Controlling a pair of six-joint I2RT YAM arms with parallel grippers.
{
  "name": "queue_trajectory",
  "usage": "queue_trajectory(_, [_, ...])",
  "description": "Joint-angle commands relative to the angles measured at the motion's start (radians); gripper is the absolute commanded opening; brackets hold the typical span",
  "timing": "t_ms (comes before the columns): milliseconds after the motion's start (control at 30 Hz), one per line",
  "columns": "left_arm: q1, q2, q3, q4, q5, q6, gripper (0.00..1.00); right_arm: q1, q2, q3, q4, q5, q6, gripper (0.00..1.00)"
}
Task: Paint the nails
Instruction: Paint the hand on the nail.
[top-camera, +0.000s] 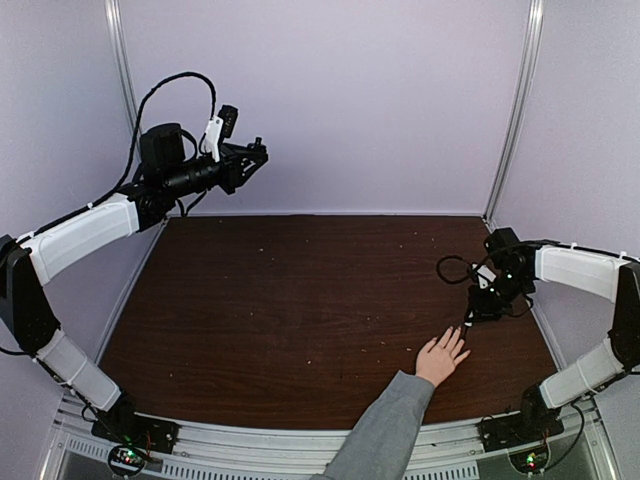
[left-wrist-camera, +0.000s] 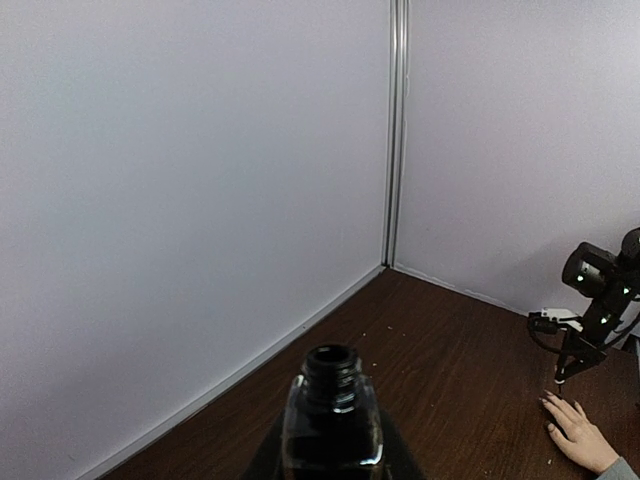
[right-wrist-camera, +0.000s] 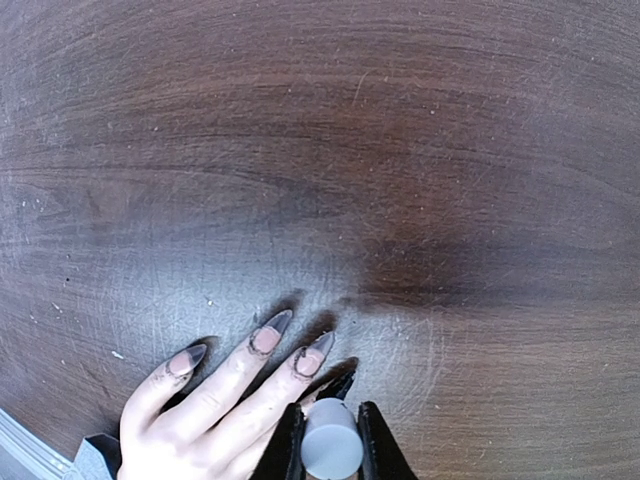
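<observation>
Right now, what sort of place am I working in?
It looks like a robot test cell rather than a salon: plain pale walls joined by aluminium posts, a dark wooden table, and the left arm and right arm bolted to a metal rail.

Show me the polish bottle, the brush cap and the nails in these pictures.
polish bottle (left-wrist-camera: 332, 430): left wrist view, on its dark glass body.
brush cap (right-wrist-camera: 331, 452): right wrist view, on its grey round top.
nails (right-wrist-camera: 270, 334): right wrist view, on the middle one of three showing.
</observation>
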Motion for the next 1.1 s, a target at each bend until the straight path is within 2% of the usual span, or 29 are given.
queue_trajectory(0, [0.01, -0.013, -0.01, 0.062, -0.01, -0.012, 0.0, -0.006, 0.011, -0.013, 0.019, -0.003, -0.003, 0.0])
queue_trajectory(1067, [0.01, -0.008, -0.018, 0.077, -0.012, -0.02, 0.0, -0.005, 0.022, -0.04, 0.053, 0.082, 0.014, 0.0])
